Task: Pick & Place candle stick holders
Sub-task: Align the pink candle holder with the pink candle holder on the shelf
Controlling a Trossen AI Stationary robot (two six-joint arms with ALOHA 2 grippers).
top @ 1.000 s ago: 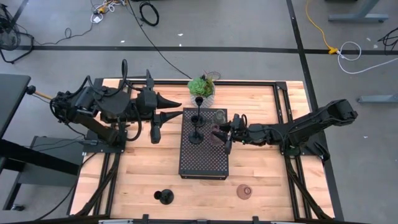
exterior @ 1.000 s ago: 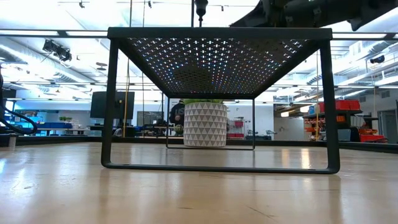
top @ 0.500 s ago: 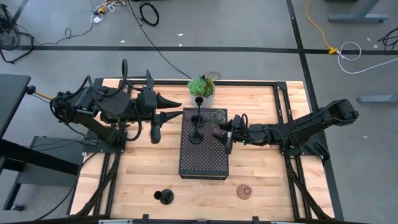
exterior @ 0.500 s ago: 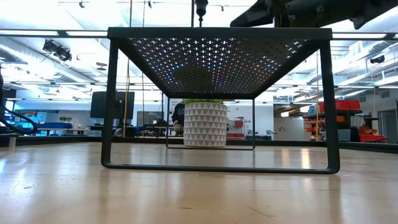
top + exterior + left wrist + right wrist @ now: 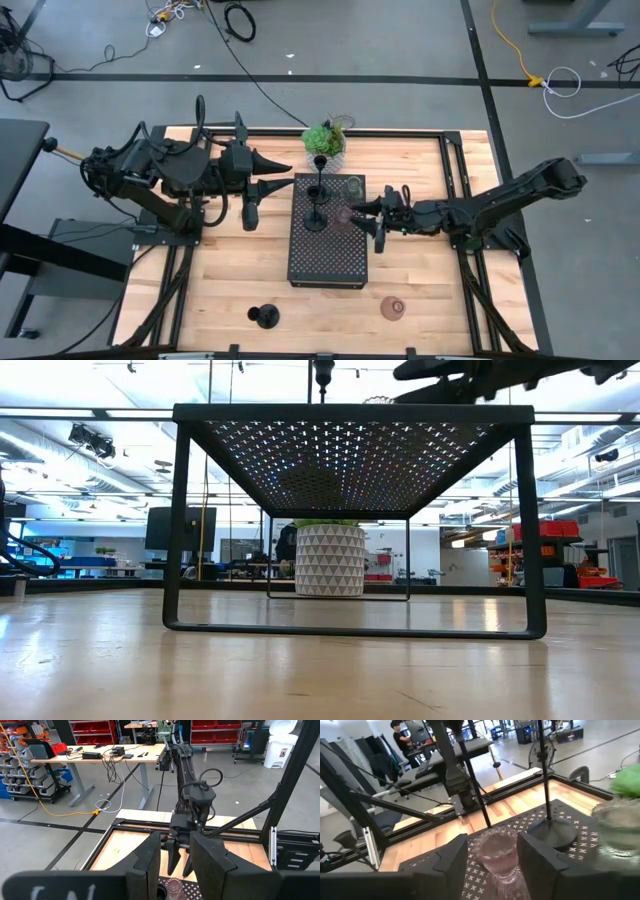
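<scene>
The black perforated tray (image 5: 325, 255) stands mid-table. On it are two black thin-stemmed holders (image 5: 317, 188) (image 5: 315, 220), a clear glass cup (image 5: 354, 186) and a pinkish glass cup (image 5: 344, 215), each on its base. My right gripper (image 5: 370, 222) is open just right of the pinkish cup. In the right wrist view the cup (image 5: 496, 854) stands ahead, between the open fingers (image 5: 451, 857), and they do not touch it. My left gripper (image 5: 262, 190) waits open left of the tray. A third black holder (image 5: 265, 316) and another pinkish cup (image 5: 393, 307) stand on the table near its front edge.
A green potted plant (image 5: 325, 140) stands just behind the tray's far end; its white pot (image 5: 330, 560) shows under the tray in the low view. The tray is raised on legs (image 5: 178, 530). Bare wood lies on both sides of the tray.
My right gripper has drawn back from the pinkish cup toward the table's right edge. The cup stays standing on the tray.
</scene>
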